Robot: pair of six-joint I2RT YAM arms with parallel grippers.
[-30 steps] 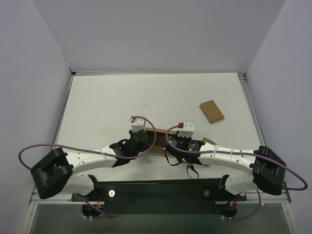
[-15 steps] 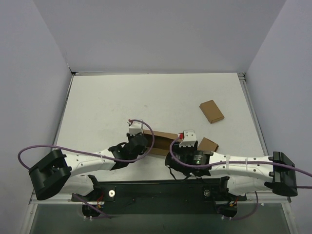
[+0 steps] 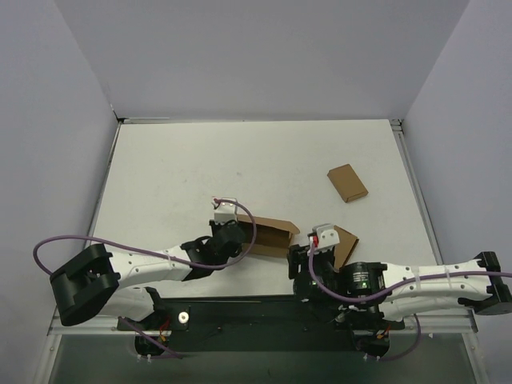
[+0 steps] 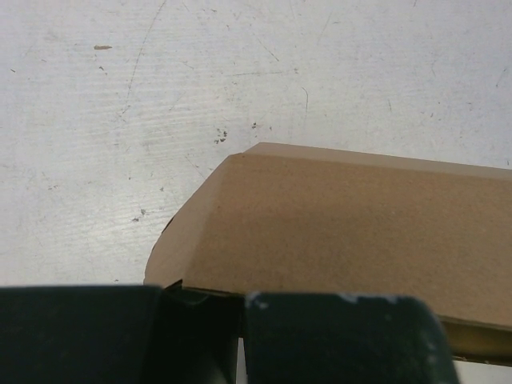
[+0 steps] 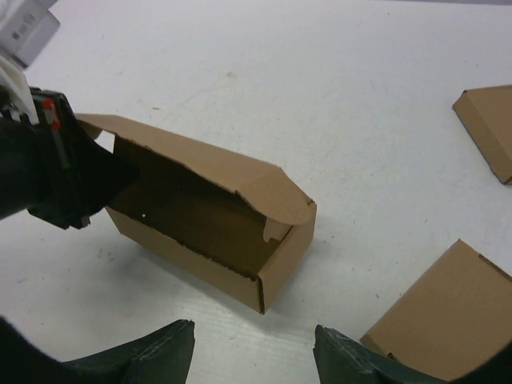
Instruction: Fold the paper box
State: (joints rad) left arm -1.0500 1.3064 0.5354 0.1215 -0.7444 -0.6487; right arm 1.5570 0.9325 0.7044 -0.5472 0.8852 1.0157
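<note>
Standing at the lower middle of the top view, the box [image 3: 270,234] has its walls up, but its lid flap [image 5: 268,192] is still raised above the open cavity, so closing and tucking that lid looks like what is left. The left tool [image 4: 240,340] is pressed together on the box's left end, while the right tool [image 5: 254,352] hangs spread and empty near it. On the desk [image 3: 200,160] a far small box [image 3: 347,182] lies well apart at upper right, and a near small box [image 3: 346,240] sits just beside the right tool, where it may crowd the approach.
</note>
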